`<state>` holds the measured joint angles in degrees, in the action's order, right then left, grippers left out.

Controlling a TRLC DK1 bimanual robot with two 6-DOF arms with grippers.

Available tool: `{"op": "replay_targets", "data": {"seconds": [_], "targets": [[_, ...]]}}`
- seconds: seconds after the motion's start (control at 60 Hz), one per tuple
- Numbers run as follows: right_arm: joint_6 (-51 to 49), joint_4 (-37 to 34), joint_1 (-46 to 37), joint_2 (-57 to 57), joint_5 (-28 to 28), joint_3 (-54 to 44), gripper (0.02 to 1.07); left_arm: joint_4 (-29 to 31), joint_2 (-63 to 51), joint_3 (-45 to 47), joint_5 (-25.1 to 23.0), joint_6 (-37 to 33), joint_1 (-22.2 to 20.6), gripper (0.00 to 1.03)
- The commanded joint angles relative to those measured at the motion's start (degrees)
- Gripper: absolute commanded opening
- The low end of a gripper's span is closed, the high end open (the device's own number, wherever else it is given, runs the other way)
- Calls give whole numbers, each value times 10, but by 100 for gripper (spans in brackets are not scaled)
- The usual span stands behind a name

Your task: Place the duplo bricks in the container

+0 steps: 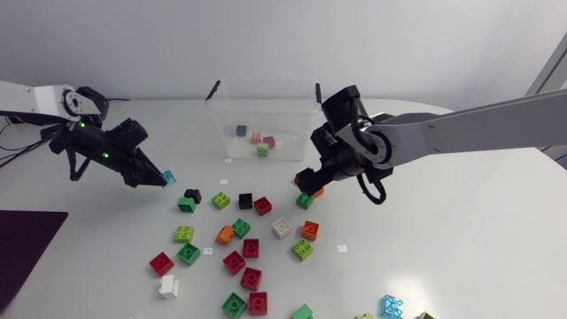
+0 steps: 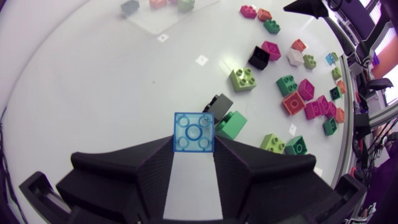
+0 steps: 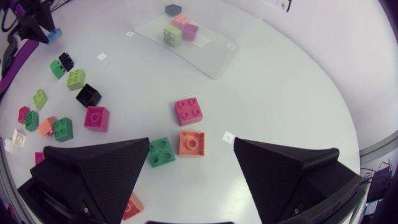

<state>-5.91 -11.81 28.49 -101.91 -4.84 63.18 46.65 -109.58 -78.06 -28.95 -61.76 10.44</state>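
My left jaws clamp a clear blue brick (image 2: 194, 132); my right jaws hang apart over an orange brick (image 3: 191, 142) near the container (image 1: 266, 102).

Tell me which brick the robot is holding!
The see-through blue brick: only it is pinched in the left gripper. The right gripper holds nothing.

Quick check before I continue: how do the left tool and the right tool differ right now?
The left tool is shut on a translucent blue brick; the right tool is open and holds nothing. The right tool hangs over an orange brick and a green brick just in front of the container; the left tool is farther off to its side. Both are outside the container.
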Motion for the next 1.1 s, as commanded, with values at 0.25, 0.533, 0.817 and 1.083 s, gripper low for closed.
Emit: {"op": "replay_targets", "data": {"seconds": [0.25,0.533,0.817,1.083], "targets": [[12,-8,-26,-72,-13,35,96,19,139,-39,-30,76,-64,19],[12,-8,-19,-99,-13,52,96,12,108,-164,-50,194,-103,19],[13,-8,-13,-122,-13,63,93,-2,57,-239,-50,244,-127,20],[13,-8,-6,-145,-13,65,79,-36,9,-280,-50,292,-145,20]]}}
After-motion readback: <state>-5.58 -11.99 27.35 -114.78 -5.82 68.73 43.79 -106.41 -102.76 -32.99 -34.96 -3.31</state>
